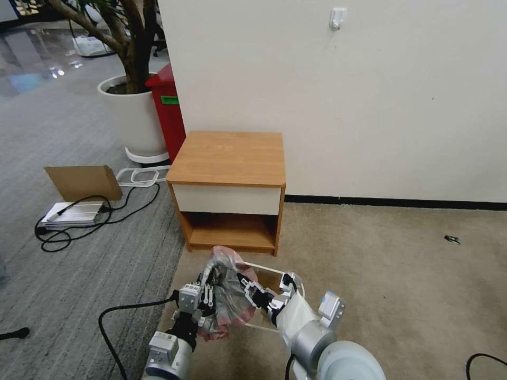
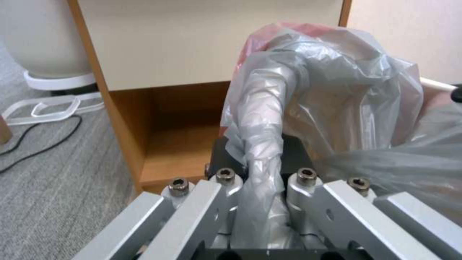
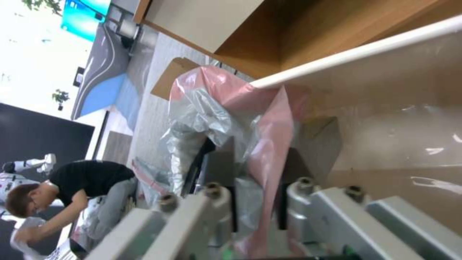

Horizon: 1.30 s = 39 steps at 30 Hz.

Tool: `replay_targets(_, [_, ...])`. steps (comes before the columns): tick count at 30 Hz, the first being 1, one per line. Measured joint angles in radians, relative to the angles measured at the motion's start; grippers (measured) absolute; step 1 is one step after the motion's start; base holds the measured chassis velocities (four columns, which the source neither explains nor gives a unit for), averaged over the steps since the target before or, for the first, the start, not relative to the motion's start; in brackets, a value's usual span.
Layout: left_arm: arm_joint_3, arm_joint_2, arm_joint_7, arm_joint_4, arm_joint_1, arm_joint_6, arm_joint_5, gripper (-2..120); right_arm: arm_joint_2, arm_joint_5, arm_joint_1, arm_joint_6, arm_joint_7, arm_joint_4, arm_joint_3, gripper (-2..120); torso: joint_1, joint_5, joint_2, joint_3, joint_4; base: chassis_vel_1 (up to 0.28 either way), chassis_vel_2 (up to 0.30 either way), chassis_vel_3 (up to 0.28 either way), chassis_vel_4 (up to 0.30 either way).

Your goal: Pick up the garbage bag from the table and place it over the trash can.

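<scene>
Now both tools [image 1: 211,303] [image 1: 248,289] pinching garbage bag [image 1: 228,295]

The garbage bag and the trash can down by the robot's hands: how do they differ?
The garbage bag is thin, crinkly, see-through grey plastic with a pink-red edge; the trash can is stiff, smooth cream plastic with a rolled rim. The bag hangs bunched and shapeless, pinched by the left hand and right hand; the can stands on the carpet, keeping its boxy shape. Both sit in front of the table, the bag partly at the can's rim.
</scene>
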Motion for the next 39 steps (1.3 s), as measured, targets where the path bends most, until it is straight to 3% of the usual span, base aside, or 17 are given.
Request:
replay_targets(2, [0.0,-0.005,0.0,0.0,-0.001,0.002,0.0,7,-0.003,-0.002,-0.001,0.003,0.0,0.0,0.0,0,0.0,0.0,0.0,0.0,0.0,0.0,0.0,0.0,0.0])
replay_targets(12, [-0.003,-0.013,-0.024,-0.001,-0.002,0.028,-0.069,7,-0.032,-0.004,-0.013,0.006,0.0,0.047,0.044,0,0.0,0.0001,0.0,0.0,0.0,0.0,0.0,0.0,0.0])
replay_targets(22, [-0.001,-0.024,-0.043,-0.003,-0.001,0.044,-0.117,7,-0.104,-0.002,-0.006,0.005,-0.009,0.118,0.158,0,0.0,0.0001,0.0,0.0,0.0,0.0,0.0,0.0,0.0])
replay_targets(39, [0.002,-0.034,-0.027,-0.034,0.002,0.07,-0.169,7,-0.216,-0.044,0.127,-0.016,-0.073,-0.025,0.266,0,0.0,0.0001,0.0,0.0,-0.0001,0.0,0.0,0.0,0.0])
